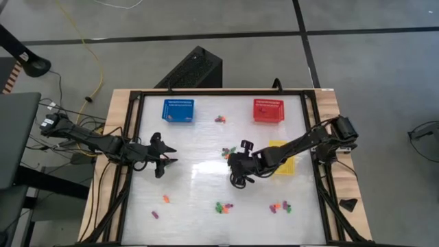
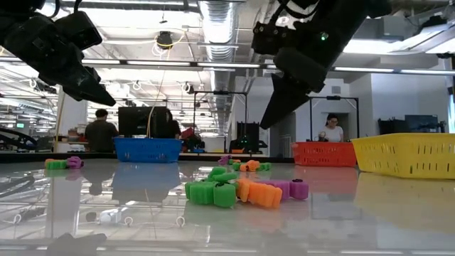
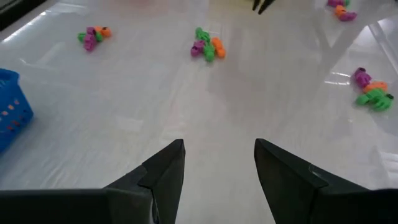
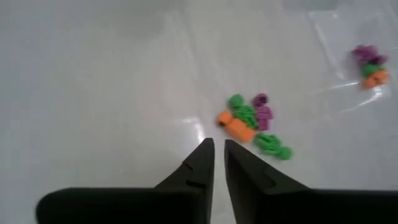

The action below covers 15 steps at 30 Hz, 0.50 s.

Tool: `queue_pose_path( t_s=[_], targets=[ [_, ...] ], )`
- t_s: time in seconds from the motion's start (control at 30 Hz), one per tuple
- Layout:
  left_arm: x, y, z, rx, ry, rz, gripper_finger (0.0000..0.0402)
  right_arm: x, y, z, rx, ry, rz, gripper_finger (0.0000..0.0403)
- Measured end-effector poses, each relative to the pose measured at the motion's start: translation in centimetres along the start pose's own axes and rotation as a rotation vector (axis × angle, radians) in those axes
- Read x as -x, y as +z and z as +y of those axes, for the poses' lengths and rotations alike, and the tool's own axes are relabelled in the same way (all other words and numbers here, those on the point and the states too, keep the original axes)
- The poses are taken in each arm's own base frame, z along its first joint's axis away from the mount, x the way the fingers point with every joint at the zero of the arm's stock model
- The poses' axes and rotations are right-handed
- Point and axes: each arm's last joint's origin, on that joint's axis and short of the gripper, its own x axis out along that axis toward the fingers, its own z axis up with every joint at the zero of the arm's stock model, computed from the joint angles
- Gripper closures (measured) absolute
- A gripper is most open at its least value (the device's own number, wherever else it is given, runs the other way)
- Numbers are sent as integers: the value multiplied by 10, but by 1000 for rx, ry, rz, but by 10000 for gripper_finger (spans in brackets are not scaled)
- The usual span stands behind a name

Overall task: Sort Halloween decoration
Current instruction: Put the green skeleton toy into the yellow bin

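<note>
Several small heaps of orange, purple and green Halloween trinkets lie scattered over the white table: one near the front edge, another beside it toward the right edge, one between the blue mesh basket and red mesh basket at the far edge, each too tangled to give a long axis or heading. The right gripper hangs over the table's middle, fingers nearly pressed together and pinching nothing, beside the yellow mesh basket. The left gripper hovers near the left edge, fingers spread, empty.
</note>
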Motion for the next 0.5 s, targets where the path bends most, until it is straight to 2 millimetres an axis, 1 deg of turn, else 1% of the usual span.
queue_pose_path(
  t_s=[0.1,0.2,0.33,0.5],
  targets=[
    [0,0,0,16,3,-2,219,-6,1,-12,14,-18,23,313],
    [0,0,0,25,3,-2,219,-17,-2,-27,55,27,75,297],
    [0,0,0,25,3,-2,219,-28,-3,-44,126,72,92,276],
    [0,0,0,25,3,-2,219,-34,0,-58,223,88,81,247]
  ],
)
